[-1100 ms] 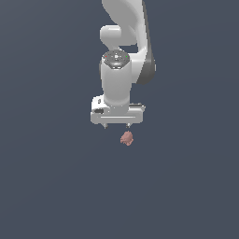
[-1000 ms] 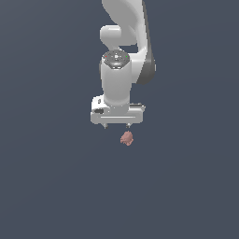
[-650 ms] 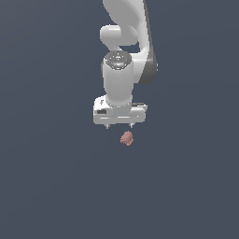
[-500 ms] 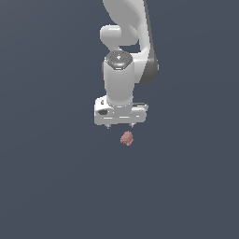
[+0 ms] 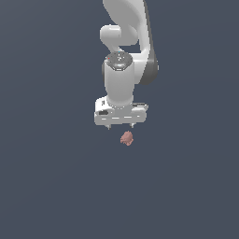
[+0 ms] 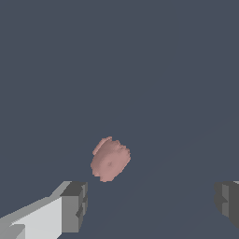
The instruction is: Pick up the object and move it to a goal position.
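Note:
The object is a small lumpy salmon-pink blob (image 5: 126, 138) lying on the dark grey floor. In the exterior view my white gripper (image 5: 121, 126) hangs just above it, a little toward the exterior view's left. Its two short fingertips (image 5: 109, 126) point down and stand apart, holding nothing. In the wrist view the blob (image 6: 110, 159) lies beyond the spread fingers (image 6: 73, 207), closer to one of them than to the other. The gripper (image 6: 151, 203) is open and does not touch the blob.
A plain dark grey floor (image 5: 51, 186) fills both views. The white arm (image 5: 126, 42) rises from the gripper to the exterior view's top edge.
The gripper has drifted slightly toward the exterior view's right. The blob has not moved.

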Robot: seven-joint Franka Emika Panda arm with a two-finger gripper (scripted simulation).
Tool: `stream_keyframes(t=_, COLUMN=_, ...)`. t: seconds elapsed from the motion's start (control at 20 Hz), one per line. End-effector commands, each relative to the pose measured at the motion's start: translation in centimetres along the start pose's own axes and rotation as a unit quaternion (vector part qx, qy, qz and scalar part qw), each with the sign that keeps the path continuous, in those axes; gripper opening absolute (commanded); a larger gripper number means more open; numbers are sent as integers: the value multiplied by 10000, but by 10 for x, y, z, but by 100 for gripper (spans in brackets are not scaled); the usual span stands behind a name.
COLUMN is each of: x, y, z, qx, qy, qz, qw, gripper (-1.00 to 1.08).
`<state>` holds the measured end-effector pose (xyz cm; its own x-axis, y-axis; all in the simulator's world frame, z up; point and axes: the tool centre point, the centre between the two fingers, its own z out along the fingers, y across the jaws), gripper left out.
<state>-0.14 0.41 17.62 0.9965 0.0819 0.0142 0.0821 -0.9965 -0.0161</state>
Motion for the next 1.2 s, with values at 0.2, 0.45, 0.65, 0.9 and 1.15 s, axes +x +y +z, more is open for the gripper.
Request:
stream_keyframes(t=0.2, x=-1, y=-2, z=8, qx=-22, qy=-15, qz=-423, qw=9991, gripper=100)
stream_keyframes(t=0.45, x=-3, y=-6, z=19, qx=-44, qy=-32, qz=-968, qw=9953, gripper=100)
stream_keyframes(t=0.65, x=-5, y=-10, z=29, qx=-60, qy=-50, qz=-1540, qw=9880, gripper=100)
stream_keyframes(t=0.9, x=-8, y=-15, z=44, qx=-72, qy=-72, qz=-2306, qw=9730, gripper=100)
stream_keyframes(t=1.15, x=-11, y=-21, z=57, qx=-71, qy=-89, qz=-3061, qw=9519, gripper=100)
